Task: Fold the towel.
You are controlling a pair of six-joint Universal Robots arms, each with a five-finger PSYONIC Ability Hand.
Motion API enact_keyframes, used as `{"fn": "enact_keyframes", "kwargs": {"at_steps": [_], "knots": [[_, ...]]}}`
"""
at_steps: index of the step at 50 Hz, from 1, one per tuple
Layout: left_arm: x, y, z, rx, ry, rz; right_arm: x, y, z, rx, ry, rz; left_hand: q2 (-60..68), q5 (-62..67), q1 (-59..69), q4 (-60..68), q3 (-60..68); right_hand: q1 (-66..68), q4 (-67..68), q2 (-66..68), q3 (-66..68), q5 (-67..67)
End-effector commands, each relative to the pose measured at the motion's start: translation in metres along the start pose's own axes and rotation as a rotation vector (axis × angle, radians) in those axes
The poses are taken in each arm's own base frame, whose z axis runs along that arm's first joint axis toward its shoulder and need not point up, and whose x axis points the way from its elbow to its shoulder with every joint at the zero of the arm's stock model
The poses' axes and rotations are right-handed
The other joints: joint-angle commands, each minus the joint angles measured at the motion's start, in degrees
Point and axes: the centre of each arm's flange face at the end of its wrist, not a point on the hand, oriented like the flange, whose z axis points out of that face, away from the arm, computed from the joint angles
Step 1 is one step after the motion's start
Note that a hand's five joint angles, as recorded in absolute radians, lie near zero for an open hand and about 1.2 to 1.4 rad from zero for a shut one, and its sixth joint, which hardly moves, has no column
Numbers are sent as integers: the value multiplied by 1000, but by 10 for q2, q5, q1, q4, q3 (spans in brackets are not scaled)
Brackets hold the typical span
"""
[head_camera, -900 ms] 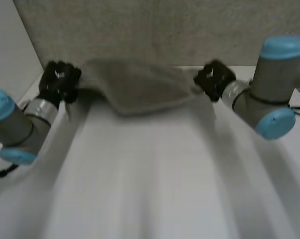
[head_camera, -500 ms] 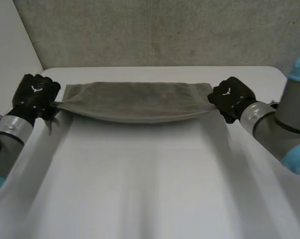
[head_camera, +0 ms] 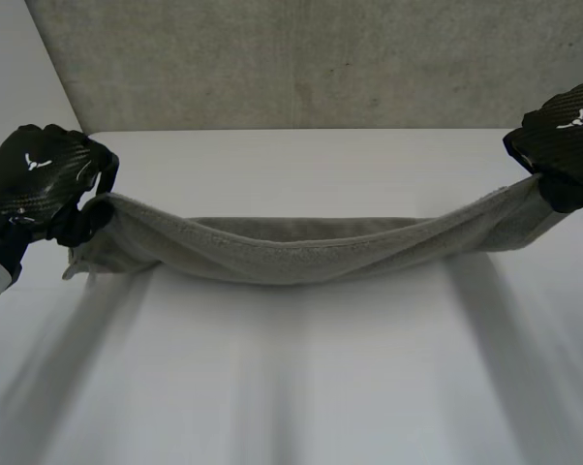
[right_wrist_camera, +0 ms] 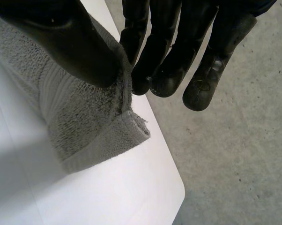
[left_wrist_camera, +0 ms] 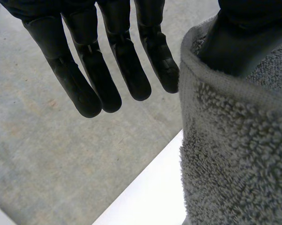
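Above the table (head_camera: 301, 387), the towel (head_camera: 301, 254) sags in a long strip, seemingly doubled once. The right hand (head_camera: 563, 145) pinches one end between thumb and fingers. The left hand (head_camera: 40, 179) clamps the other end by its thumb, fingers straight. Crosswise folds likely remain.

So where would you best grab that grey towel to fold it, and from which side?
By its two short ends, one hand coming in from each side, as the left hand and right hand do now. The towel is long and limp and sags in the middle, so holding the ends keeps it spread. The right hand pinches its end near a corner.
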Motion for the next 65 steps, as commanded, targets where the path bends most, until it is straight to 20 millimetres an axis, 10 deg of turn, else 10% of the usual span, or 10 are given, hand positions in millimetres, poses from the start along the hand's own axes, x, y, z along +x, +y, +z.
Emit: {"fn": "enact_keyframes", "kwargs": {"at_steps": [1, 16, 31, 32, 39, 44, 65], "knots": [[-6, 30, 31, -32, 57, -18, -4, 20, 29, -35, -34, 18, 20, 13, 25, 19, 7, 40, 38, 32, 30, 30], [7, 141, 129, -190, 191, 8, -56, 68, 175, -112, -90, 4, 20, 13, 25, 19, 7, 40, 38, 32, 30, 30], [13, 178, 172, -252, 156, 60, -86, 86, 238, -62, -23, -21, 20, 13, 25, 19, 7, 40, 38, 32, 30, 30], [10, 179, 174, -253, 142, 66, -87, 88, 240, -63, -17, -22, 20, 13, 25, 19, 7, -111, -113, -119, -121, -121], [10, 173, 179, -250, 98, 74, -76, 82, 244, -50, 65, 6, -30, -37, -25, -31, -43, -660, -662, -668, -670, -670], [22, 150, 178, -242, 92, 89, -58, 61, 237, -10, 119, 93, -627, -633, -622, -628, -640, -660, -662, -668, -670, -670], [41, 64, 90, -251, 53, 30, -59, 37, 108, -98, 49, 221, -623, -629, -617, -623, -635, -660, -662, -668, -670, -670]]}}
